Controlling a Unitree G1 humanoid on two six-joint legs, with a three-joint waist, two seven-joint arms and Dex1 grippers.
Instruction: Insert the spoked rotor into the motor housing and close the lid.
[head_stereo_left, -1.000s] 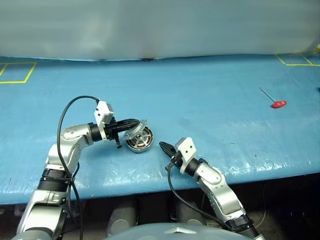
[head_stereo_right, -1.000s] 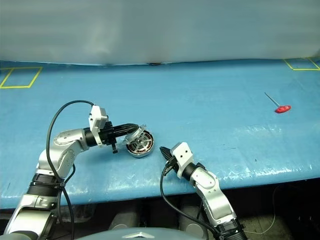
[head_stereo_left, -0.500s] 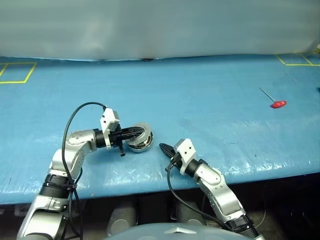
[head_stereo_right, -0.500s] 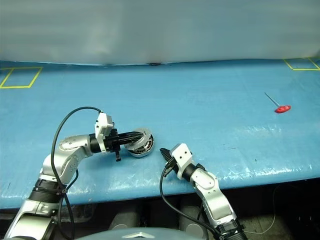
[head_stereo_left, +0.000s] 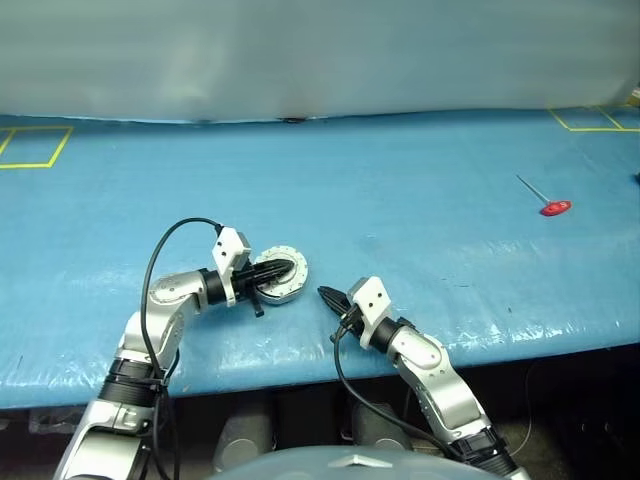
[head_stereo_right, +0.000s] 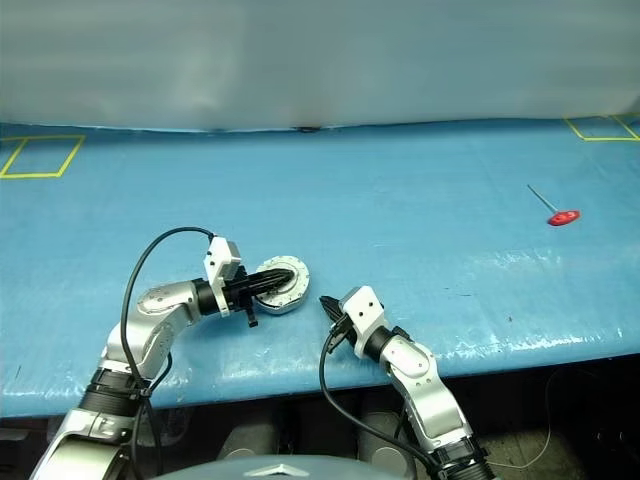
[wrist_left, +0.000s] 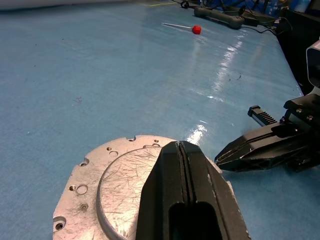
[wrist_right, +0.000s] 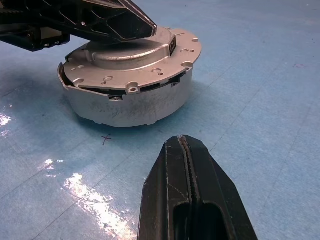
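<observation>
Blue plastic sheeting covers the long worktable (head_stereo_left: 420, 190), with yellow tape squares at its far corners and a pale wall behind. We find the task near its end. We see the silvery-grey round metal lid (wrist_right: 131, 59) sitting on top of the grey-walled round motor housing (wrist_right: 135, 102), near the table's front edge and left of centre. The spoked rotor is hidden from us; we judge it already inside, since the cover lies over the cup.

Seating is not yet confirmed. In the right wrist view the flange appears slightly proud on one side, with a dark gap under its rim (possibly shadow, possibly a tilt). We judge a final press or alignment check remains.

Condition of the part: the cover has a smooth raised centre with fine scratches, a flat flange with small screw holes and notched edges; the cup wall is dull and scuffed.

We note the left gripper (wrist_left: 178, 150) with its black fingers pressed together, empty, resting on the cover's top as if pushing down. The right gripper (wrist_right: 183, 145) is likewise closed and empty, held just beside the assembly without touching it.

A red-handled thin tool (head_stereo_left: 552, 204) lies well apart at the far right.
</observation>
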